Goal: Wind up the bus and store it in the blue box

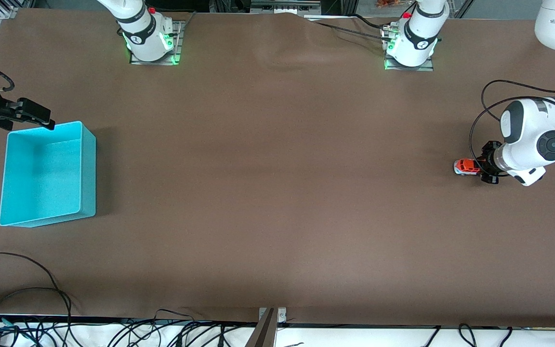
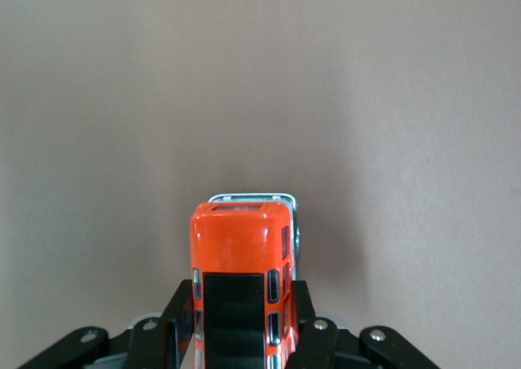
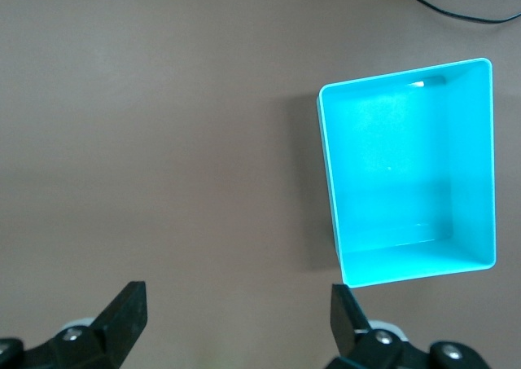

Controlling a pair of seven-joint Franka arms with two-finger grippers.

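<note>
A wide brown cloth point(image 1: 277, 193) covers the whole table. It lies mostly flat, with some soft wrinkles near the edge where the two arm bases point(image 1: 150, 36) stand on small metal plates under green lights. Along the edge nearest the front camera, a white strip point(image 1: 354, 335) carries many loose black cables point(image 1: 32, 289), and one cable loops over the cloth there.

The bus point(image 1: 466, 166) is held just above the cloth at the left arm's end of the table. The left gripper point(image 1: 485, 166) is low at the table and is closed on it: in the left wrist view the two black fingers point(image 2: 311, 336) press against both sides of the rear part of the bus point(image 2: 242, 259), while its front part sticks out free. I cannot tell for sure from these views if the wheels touch the cloth, but it looks as if they hang just clear of it.

The blue box point(image 1: 48, 176) stands open on the cloth at the right arm's end of the table, well apart from the bus, and nothing is in it. The right gripper point(image 1: 34, 113) hangs high above the cloth beside the box corner that is farther from the front camera. In the right wrist view its fingers point(image 3: 122, 320) stand wide apart, and the box point(image 3: 411, 182) is seen from above.
</note>
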